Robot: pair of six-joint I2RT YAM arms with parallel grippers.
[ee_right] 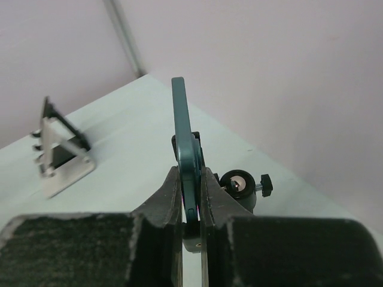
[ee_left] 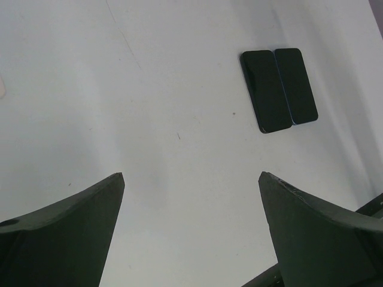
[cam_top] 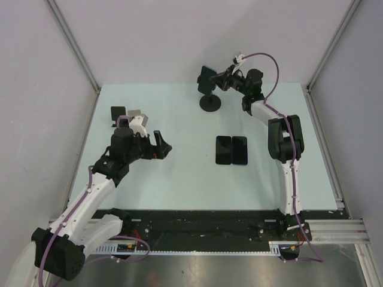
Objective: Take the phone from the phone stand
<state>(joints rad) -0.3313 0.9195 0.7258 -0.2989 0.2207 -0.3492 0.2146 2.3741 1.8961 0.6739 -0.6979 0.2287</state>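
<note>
At the bench's far edge, the right pincer (ee_right: pixel 191 190) is clamped on the phone (ee_right: pixel 181 119), which looks seated in its stand (cam_top: pixel 210 103); lifting it out remains. The left pincer (ee_left: pixel 190 176) hangs wide open, empty.

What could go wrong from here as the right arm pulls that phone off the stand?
1. The right arm's jaws pinch the phone only by a thin edge, so it may pivot or slip when lifted.
2. The phone stand sits on a small round base. If its cradle grips, pulling may tip or drag it.
3. Two phones lie flat nearby, so setting this one down could hit them.
</note>
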